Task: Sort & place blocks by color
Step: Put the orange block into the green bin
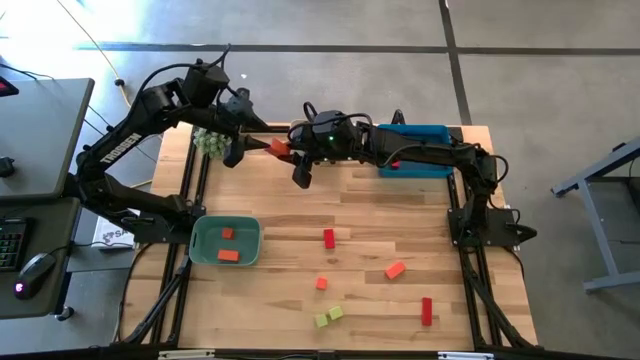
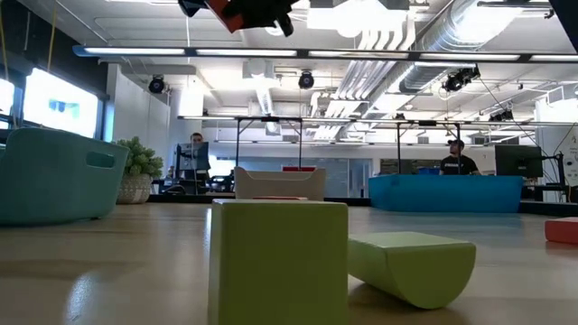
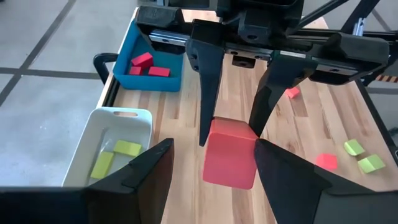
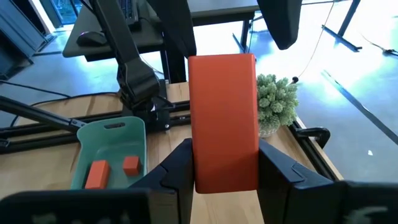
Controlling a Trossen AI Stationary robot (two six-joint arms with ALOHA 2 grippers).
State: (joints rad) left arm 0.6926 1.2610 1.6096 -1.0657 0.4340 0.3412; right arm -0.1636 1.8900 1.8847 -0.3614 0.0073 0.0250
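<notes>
An orange block (image 1: 279,147) hangs high above the table's far left part, with my right gripper (image 4: 225,177) shut on it. It reaches in from the table's right. My left gripper (image 3: 214,165) faces it from the left and is open. Its fingers stand on either side of the block's free end (image 3: 230,155). The low view shows the block (image 2: 237,11) at the very top. Several loose blocks lie near the front: red (image 1: 329,238), orange (image 1: 395,270), yellow-green (image 1: 329,316). My right gripper pinches the block's two long sides (image 4: 199,165) between its two fingers. The fingers come nearly level from the table's right and lie along the block. The block is lifted clear and sticks out past the fingertips toward my left gripper. My left gripper: whether a fingertip (image 3: 270,158) touches the block, I cannot tell.
A teal tray (image 1: 205,232) at the left front holds two orange blocks. A blue tray (image 1: 430,131) at the far right holds red blocks. A white tray (image 3: 99,134) holds yellow-green blocks. A fuzzy green plant (image 1: 208,140) stands at the far left.
</notes>
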